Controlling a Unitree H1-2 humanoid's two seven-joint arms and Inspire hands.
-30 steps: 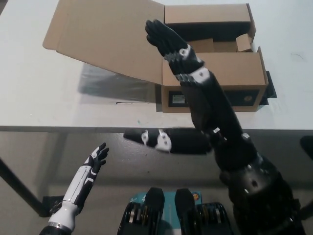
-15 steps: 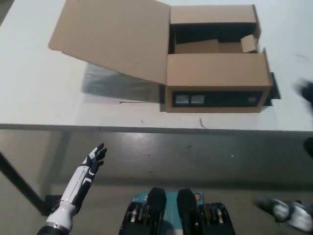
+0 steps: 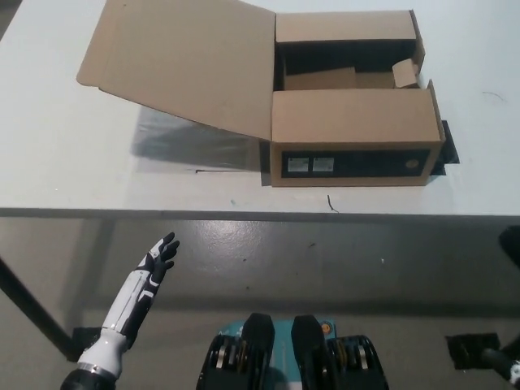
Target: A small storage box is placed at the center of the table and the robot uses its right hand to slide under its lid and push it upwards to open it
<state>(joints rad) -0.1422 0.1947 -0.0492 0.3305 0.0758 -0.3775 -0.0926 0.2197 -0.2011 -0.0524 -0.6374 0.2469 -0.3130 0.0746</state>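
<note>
Lid [image 3: 183, 61] flung wide left of the box [image 3: 351, 134], job looks done; left hand [image 3: 160, 258] idles below the table [image 3: 73, 175], fingers spread; right hand just peeks in at the lower right edge.

Count: one cardboard box [image 3: 349, 122], one open lid [image 3: 183, 61], one white table [image 3: 73, 175], one left hand [image 3: 158, 258] in view.

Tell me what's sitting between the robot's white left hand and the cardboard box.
A clear plastic bag. In the head view the bag, white table and floor separate the left hand from the box.
</note>
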